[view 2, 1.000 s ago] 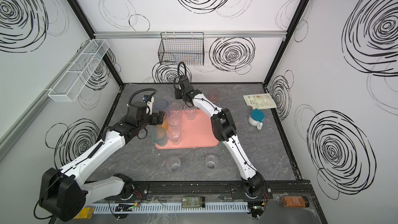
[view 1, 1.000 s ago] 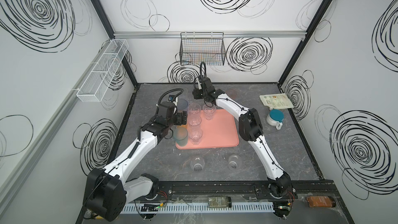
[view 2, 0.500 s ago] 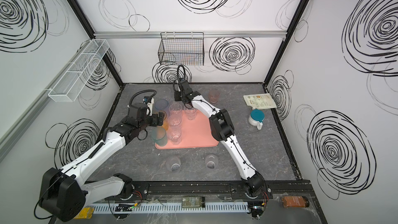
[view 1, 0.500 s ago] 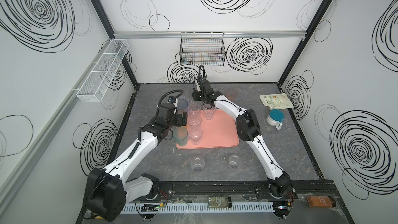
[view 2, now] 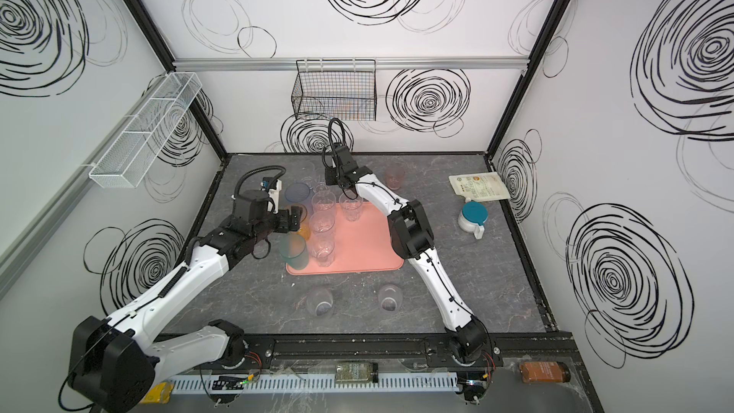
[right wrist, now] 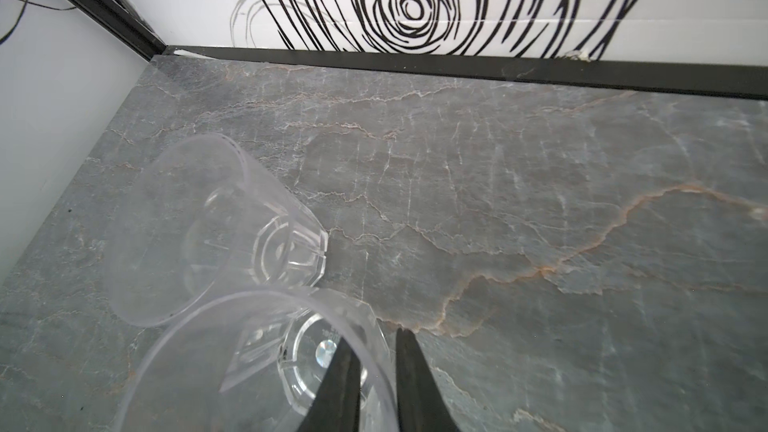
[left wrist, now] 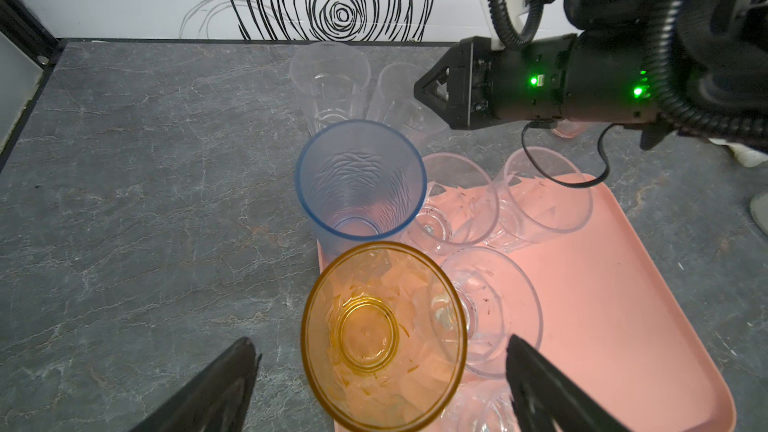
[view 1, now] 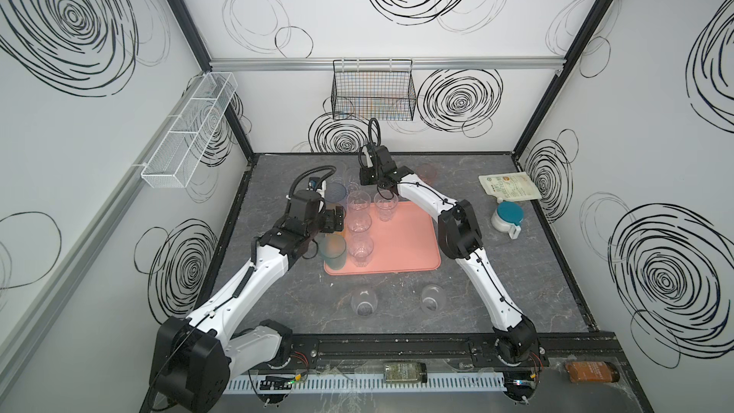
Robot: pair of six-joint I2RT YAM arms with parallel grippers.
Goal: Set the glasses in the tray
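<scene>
The salmon-pink tray (view 1: 401,240) holds several clear glasses (view 1: 359,224), a teal glass (view 1: 333,250) and an amber glass (left wrist: 382,338). A blue glass (left wrist: 359,176) stands at its far left corner. My left gripper (left wrist: 380,347) is open, with its fingers on either side of the amber glass and apart from it. Behind the tray, my right gripper (right wrist: 374,342) is closing on the wall of a clear glass (right wrist: 266,326), one finger inside and one outside. Another clear glass (right wrist: 199,222) stands beside it. In both top views the left gripper (view 1: 337,218) is at the tray's left edge.
Two clear glasses (view 1: 363,301) (view 1: 433,297) stand in front of the tray and a pink one (view 1: 427,172) at the back. A pouch (view 1: 508,188) and a teal-lidded jar (view 1: 506,216) lie to the right. A black wire basket (view 1: 373,93) hangs on the back wall.
My right gripper has moved down a little at the back and is closing its fingers onto the clear glass's wall. The left arm has stayed put, still open.
</scene>
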